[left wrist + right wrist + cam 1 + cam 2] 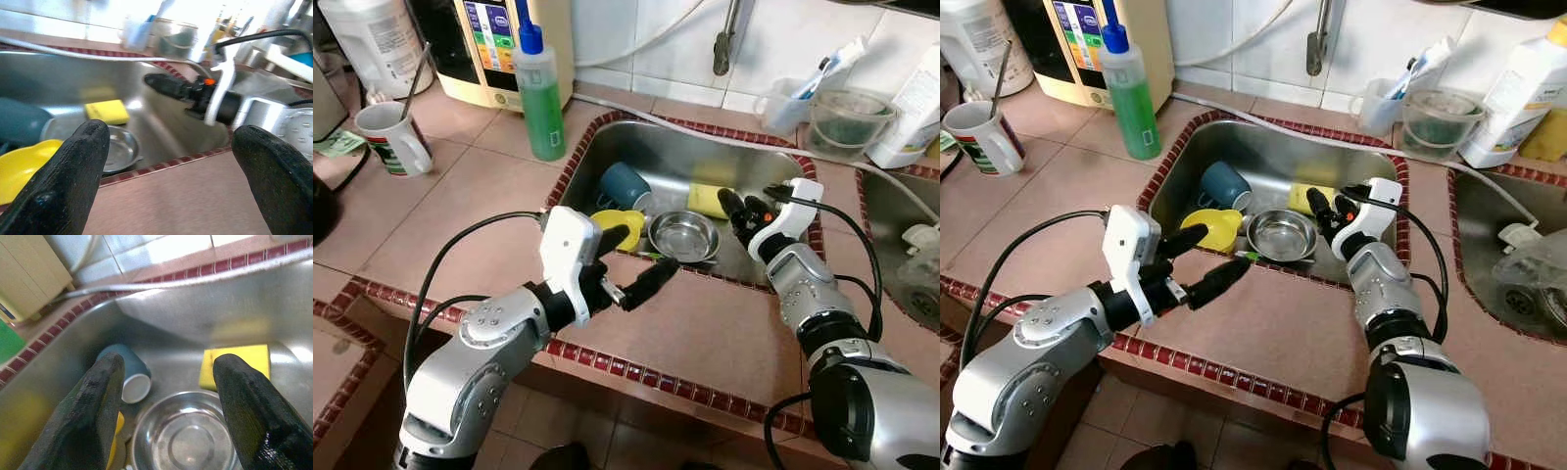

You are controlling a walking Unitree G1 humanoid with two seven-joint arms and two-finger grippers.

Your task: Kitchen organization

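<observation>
Stainless-steel round bowl [683,236] sits mid-frame in the steel sink [705,157], beside a yellow plastic dish [612,223], a tipped blue mug [625,185] and a yellow rectangular sponge [706,199]. The right gripper [740,211] hovers beside it, fingers spread, empty. The left gripper [641,262], spread too, holds nothing at the counter edge. The right wrist view shows the mug's white bottom [135,387].

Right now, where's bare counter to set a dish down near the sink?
Free: the tiled counter between the white mug, the green bottle and the sink, and the front strip below the sink rim. Crowded: the basin, holding the blue cup, yellow dish, steel bowl and sponge.
</observation>
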